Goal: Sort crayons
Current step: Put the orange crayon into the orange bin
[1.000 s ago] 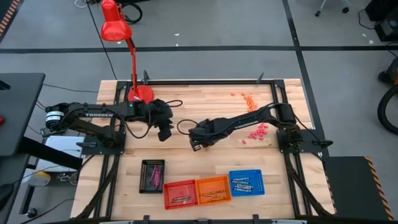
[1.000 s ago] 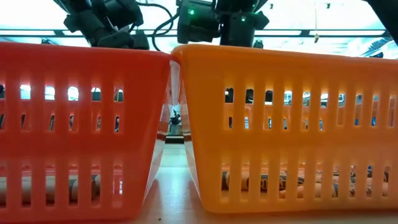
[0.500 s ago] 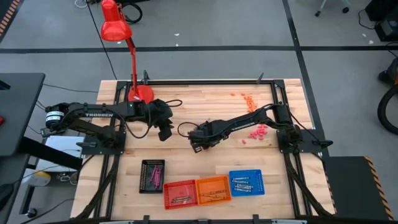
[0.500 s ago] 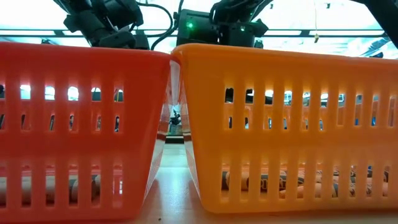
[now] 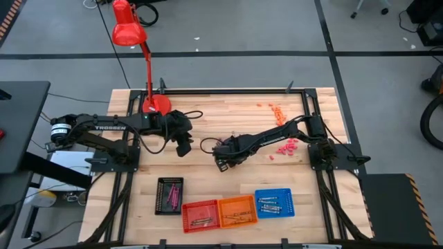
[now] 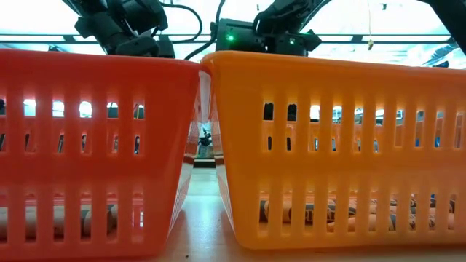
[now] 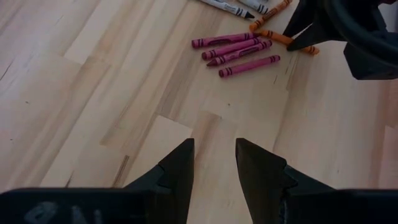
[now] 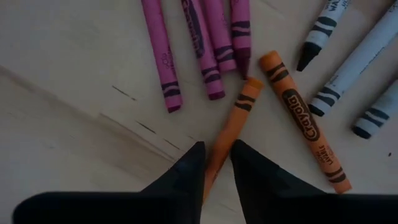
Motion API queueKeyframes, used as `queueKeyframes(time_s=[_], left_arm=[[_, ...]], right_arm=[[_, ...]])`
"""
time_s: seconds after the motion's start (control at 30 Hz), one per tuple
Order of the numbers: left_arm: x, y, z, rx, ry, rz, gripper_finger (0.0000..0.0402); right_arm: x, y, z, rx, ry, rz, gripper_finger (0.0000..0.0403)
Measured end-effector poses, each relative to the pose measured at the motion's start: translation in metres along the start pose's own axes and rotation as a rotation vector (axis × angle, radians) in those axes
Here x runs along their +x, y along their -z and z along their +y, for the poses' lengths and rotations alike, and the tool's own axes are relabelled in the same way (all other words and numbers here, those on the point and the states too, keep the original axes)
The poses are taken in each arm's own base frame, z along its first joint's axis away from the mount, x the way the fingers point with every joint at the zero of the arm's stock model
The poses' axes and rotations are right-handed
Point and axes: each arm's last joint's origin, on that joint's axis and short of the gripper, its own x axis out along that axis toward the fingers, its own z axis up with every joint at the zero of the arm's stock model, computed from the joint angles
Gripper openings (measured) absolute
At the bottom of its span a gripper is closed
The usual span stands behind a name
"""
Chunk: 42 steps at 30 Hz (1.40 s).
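Right jaws straddle waxy orange crayon; pale wood-grain table

Matt pale wood table, glossy slotted plastic baskets, paper-wrapped waxy crayons.

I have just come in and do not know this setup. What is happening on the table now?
The robot is sorting crayons. The right gripper is down on the table with its fingers around one orange crayon; pink crayons and white ones lie beside it. The left gripper hovers nearby, open and empty. Some crayons already lie in the bins at the table's front edge.
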Motion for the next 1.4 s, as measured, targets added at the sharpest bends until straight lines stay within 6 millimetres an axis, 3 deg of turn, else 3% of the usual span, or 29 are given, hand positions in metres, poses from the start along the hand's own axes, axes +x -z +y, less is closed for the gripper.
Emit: queueKeyframes(time_s=[0.37, 0.63, 0.9, 1.17, 1.4], left_arm=[[0.000, 0.000, 0.000, 0.000, 0.000, 0.000, 0.0130], [0.000, 0.002, -0.003, -0.036, 0.005, 0.020, 0.0130], [0.000, 0.004, -0.013, -0.005, 0.033, 0.023, 0.0130], [0.000, 0.001, -0.015, -0.001, 0.047, -0.015, 0.0130], [0.000, 0.001, -0.015, -0.003, 0.048, -0.018, 0.0130]], right_arm=[[0.001, 0.000, -0.001, -0.057, 0.003, 0.013, 0.0022], [-0.009, -0.003, -0.007, -0.170, -0.036, 0.093, 0.0036], [-0.031, 0.000, -0.003, -0.413, -0.231, 0.205, 0.0038], [-0.059, 0.016, 0.004, -0.653, -0.455, 0.284, 0.0038], [-0.077, 0.033, 0.010, -0.773, -0.552, 0.285, 0.0039]])
